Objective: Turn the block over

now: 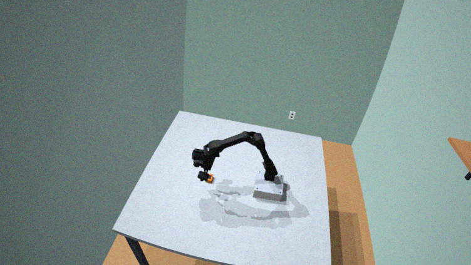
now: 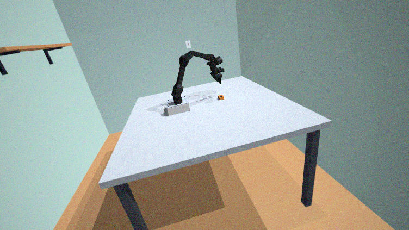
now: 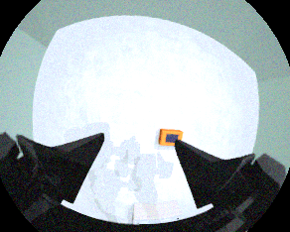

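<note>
A small orange block (image 1: 210,179) (image 2: 221,97) (image 3: 164,138) rests on the white table (image 1: 163,199) (image 2: 211,134) (image 3: 143,60). Its dark marked face points up. My gripper (image 1: 202,175) (image 2: 219,80) (image 3: 140,140) is open and empty. It hangs above the table, a short way over the block and slightly to one side of it. In the wrist view the block sits just off the tip of the right finger, not between the fingers.
The arm's grey base plate (image 1: 269,190) (image 2: 177,109) sits on the table to the left of the block in the exterior view. The table's edges drop to a wooden floor (image 1: 340,185) (image 2: 265,185). A wall shelf (image 2: 33,47) hangs at the far left.
</note>
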Action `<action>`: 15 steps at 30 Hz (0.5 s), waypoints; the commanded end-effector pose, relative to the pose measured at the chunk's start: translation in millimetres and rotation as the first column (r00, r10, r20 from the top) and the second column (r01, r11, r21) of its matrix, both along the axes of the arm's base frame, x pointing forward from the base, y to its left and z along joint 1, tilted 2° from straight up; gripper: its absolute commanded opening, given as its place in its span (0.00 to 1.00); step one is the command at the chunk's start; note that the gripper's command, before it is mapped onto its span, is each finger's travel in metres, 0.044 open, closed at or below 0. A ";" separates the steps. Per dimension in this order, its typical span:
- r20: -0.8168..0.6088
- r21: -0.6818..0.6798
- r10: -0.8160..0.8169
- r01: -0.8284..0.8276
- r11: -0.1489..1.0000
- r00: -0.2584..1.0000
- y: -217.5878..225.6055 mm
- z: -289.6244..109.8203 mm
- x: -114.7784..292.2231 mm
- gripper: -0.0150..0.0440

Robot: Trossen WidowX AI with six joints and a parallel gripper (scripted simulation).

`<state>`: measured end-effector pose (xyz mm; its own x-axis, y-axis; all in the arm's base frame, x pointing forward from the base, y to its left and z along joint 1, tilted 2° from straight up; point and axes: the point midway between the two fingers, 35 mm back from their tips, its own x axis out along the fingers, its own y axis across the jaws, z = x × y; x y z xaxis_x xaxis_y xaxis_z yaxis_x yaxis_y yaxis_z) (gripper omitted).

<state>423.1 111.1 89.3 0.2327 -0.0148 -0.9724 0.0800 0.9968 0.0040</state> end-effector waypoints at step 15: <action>-0.224 0.010 -0.011 0.014 1.000 0.974 -86.1 -68.8 -25.0 1.00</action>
<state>402.9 26.3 44.7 0.0360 -0.0055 -0.9993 0.0961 0.9954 -0.0021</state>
